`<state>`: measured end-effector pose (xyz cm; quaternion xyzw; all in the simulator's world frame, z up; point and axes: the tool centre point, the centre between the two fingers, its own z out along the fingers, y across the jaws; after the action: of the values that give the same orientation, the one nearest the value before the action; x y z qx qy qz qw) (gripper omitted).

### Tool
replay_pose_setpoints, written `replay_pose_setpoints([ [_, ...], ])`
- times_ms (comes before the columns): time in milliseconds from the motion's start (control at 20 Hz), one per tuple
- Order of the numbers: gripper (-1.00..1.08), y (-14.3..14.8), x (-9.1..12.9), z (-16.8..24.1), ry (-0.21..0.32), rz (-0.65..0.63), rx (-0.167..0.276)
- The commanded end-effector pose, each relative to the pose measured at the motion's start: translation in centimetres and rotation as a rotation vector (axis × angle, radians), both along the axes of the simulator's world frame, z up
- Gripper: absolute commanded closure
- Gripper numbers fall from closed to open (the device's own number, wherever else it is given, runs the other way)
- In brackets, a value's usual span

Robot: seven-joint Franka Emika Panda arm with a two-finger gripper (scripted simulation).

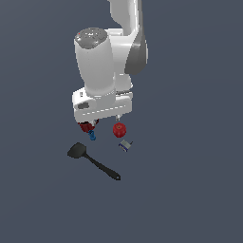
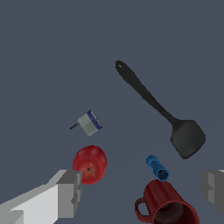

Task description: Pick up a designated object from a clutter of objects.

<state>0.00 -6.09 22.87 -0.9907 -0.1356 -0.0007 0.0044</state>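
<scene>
Surface: a plain, flat dark slate-grey surface (image 1: 190, 190) is filling both views; no walls or room features are showing.
Hand: the white-and-grey two-fingered hand (image 2: 142, 194) is hanging over the clutter with its fingers (image 2: 70, 192) spread wide apart, gripping nothing.
Designated object: the tiny bright-blue slim piece with a wider end (image 2: 156, 167) is sitting on the surface under the gap between the fingers, closer to one finger than the other and touching neither; in the exterior view it (image 1: 92, 136) is peeking out just below the hand.
Mug: the dark-red glossy mug (image 2: 166, 205) is standing just beside the blue piece, nearly touching it, its mouth open to the wrist camera.
Ball: the red round fruit-like ball (image 2: 89, 164) is lying right by the other finger.
Block: the small grey-and-blue block (image 2: 89, 123) is lying near the ball, a little beyond it.
Spatula: the black long-handled spatula (image 2: 175, 127) is lying flat, its blade near the blue piece and its handle reaching away.
</scene>
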Motion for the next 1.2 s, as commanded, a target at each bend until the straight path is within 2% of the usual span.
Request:
replay_pose_setpoints([
  [0,-0.92,-1.1,-0.2,-1.4,-0.001,0.046,-0.001],
  [750,-0.92,-7.0,-3.0,-9.2,-0.002,0.314,-0.007],
  [1150,-0.92,-9.1,-4.6,-12.1,-0.002,0.423,-0.008],
])
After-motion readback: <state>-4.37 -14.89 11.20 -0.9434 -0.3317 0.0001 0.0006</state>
